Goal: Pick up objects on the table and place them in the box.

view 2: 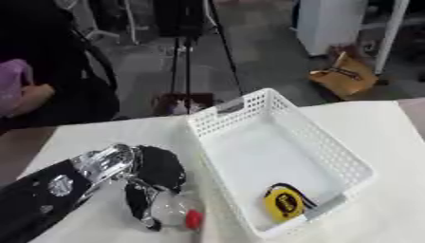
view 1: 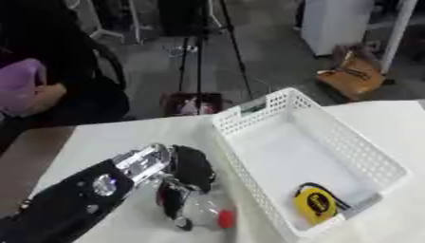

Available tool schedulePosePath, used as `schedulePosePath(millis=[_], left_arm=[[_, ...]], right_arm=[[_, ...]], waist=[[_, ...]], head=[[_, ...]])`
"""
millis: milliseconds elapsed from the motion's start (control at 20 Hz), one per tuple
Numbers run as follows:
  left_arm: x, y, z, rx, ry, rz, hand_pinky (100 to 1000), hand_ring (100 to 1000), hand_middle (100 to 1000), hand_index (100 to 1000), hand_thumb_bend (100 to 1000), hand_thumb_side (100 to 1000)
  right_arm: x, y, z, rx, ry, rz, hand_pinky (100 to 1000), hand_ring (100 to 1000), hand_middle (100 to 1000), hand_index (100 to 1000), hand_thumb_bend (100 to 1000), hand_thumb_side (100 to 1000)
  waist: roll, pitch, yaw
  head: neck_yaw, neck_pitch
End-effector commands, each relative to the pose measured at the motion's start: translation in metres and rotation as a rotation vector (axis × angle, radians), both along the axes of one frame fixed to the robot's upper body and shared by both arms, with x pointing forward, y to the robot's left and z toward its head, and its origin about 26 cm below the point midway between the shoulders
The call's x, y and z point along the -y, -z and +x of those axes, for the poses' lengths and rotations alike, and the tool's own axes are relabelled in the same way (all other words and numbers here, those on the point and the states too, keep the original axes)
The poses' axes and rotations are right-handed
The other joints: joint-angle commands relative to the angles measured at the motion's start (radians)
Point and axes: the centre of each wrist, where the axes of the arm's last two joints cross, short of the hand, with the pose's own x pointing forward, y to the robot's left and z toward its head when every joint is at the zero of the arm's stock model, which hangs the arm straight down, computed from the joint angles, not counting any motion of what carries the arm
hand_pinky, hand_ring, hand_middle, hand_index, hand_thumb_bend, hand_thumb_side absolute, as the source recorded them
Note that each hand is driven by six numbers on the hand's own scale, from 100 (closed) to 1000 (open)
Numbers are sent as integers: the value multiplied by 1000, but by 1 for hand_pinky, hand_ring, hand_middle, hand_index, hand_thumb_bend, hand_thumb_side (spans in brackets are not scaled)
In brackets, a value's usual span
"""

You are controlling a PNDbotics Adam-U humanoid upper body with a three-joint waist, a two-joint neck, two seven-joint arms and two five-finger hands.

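My left hand (view 1: 189, 176) reaches in from the lower left and hangs over a clear plastic bottle with a red cap (view 1: 209, 212) that lies on the white table (view 1: 108, 137). Its black fingers (view 1: 172, 203) curl down around the bottle's body. Just to the right stands the white perforated box (view 1: 267, 110). A yellow tape measure (view 1: 317, 204) lies in the box's near corner. My right hand shows in neither view.
A person in dark clothes sits beyond the table's far left edge. A black tripod (view 1: 199, 57) and a small dark box (view 1: 192, 102) stand on the floor behind the table. A brown bag (view 1: 355, 72) lies on the floor at the back right.
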Motion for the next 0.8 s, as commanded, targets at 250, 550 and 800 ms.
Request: schedulePosePath(millis=[250,550,800], left_arm=[[0,-29,-13,-72,13,230,679,745,557,607,571,815],[4,-41,-22,-63,3,244,681,748,558,606,601,806],[5,-53,-31,-36,-12,241,685,751,553,598,622,794]], right_arm=[[5,-19,-6,49,34,-71,723,524,535,636,100,489],[5,-22,-5,45,38,-71,724,524,535,635,100,487],[6,-24,-6,43,42,-73,724,523,535,635,100,481]], waist=[[5,-45,12],[9,-59,21],[9,-70,28]], head=[[-5,14],[-9,24],[-11,30]])
